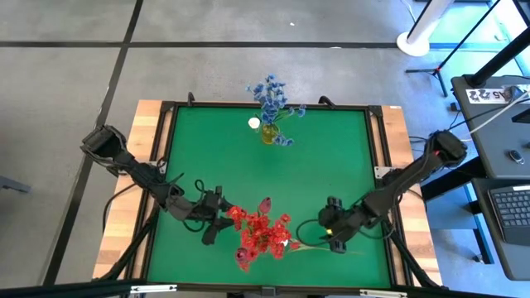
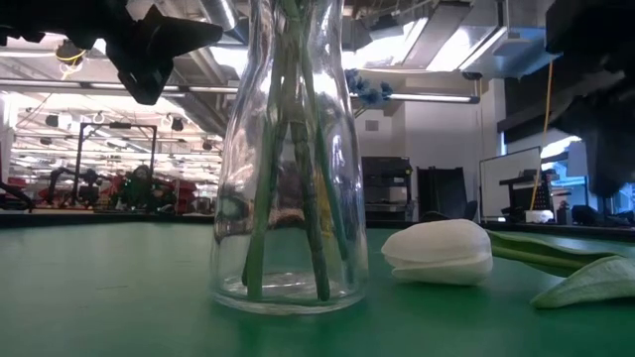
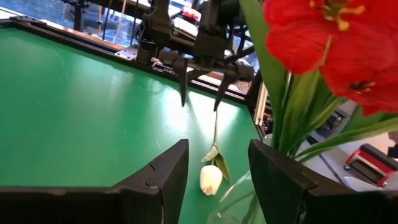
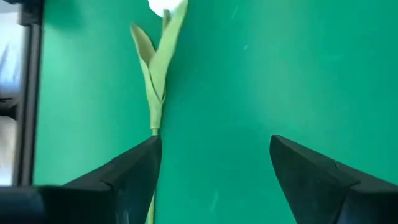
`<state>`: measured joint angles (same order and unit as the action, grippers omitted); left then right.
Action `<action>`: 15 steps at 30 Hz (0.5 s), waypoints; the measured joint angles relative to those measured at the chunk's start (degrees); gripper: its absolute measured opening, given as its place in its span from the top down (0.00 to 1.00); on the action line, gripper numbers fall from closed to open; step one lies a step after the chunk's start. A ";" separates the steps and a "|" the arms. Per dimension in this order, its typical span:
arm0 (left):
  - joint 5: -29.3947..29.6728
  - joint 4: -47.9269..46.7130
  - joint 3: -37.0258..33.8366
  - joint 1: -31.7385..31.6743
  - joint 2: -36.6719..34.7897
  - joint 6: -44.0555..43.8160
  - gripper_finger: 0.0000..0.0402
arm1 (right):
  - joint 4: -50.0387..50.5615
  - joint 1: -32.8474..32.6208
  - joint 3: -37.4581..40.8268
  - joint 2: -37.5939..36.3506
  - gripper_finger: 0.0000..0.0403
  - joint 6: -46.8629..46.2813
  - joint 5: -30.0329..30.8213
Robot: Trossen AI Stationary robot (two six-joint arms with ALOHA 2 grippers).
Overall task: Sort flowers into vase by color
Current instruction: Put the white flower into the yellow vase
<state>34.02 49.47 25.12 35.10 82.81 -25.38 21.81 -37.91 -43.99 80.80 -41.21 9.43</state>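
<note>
A glass vase point(image 2: 288, 248) near the table's near edge holds red flowers point(image 1: 263, 233) and dark red buds point(image 1: 265, 203). A white tulip point(image 1: 293, 245) lies flat on the green mat to the vase's right, its bud point(image 2: 439, 253) toward the vase and its stem point(image 4: 154, 93) toward the right arm. My left gripper point(image 3: 214, 180) is open just left of the red bunch. My right gripper point(image 4: 214, 168) is open over the tulip's stem end, with the stem beside one finger. A far vase point(image 1: 267, 132) holds blue flowers point(image 1: 272, 95).
A spot of glare shows beside the blue vase at the far middle. A raised black frame point(image 1: 168, 132) borders the green mat. The mat between the two vases is bare. Beyond the table's right side stand a desk with a keyboard point(image 1: 509, 207) and cables.
</note>
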 joint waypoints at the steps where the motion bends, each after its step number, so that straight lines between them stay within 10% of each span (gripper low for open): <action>1: -0.06 -0.04 0.00 0.01 0.00 0.01 0.59 | -0.87 0.00 0.00 1.22 0.26 -0.51 -0.06; 15: -0.02 -0.50 0.00 -0.06 0.00 -0.06 0.59 | -18.72 0.02 -1.10 14.72 0.26 1.87 -2.05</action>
<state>34.00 48.97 25.12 35.05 82.81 -25.43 3.09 -37.89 -45.09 95.52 -39.35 7.38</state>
